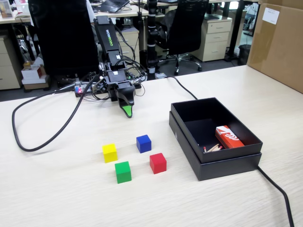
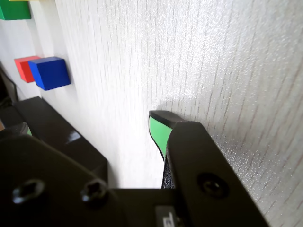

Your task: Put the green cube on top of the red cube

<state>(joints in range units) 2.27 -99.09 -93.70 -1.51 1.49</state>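
— Can I reach the green cube (image 1: pixel 123 171)?
— Yes, bare table (image 1: pixel 71 189) lies around it. The red cube (image 1: pixel 158 162) and yellow cube (image 1: pixel 110 152) sit near. The black box (image 1: pixel 227 163) blocks my left.

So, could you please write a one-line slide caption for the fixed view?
Koch arm's gripper poised behind four coloured cubes, with the green cube left of the red cube, beside an open black box.

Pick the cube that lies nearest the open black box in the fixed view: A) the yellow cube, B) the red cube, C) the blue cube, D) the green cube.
B: the red cube sits just left of the black box, while the blue cube, green cube and yellow cube lie farther left.
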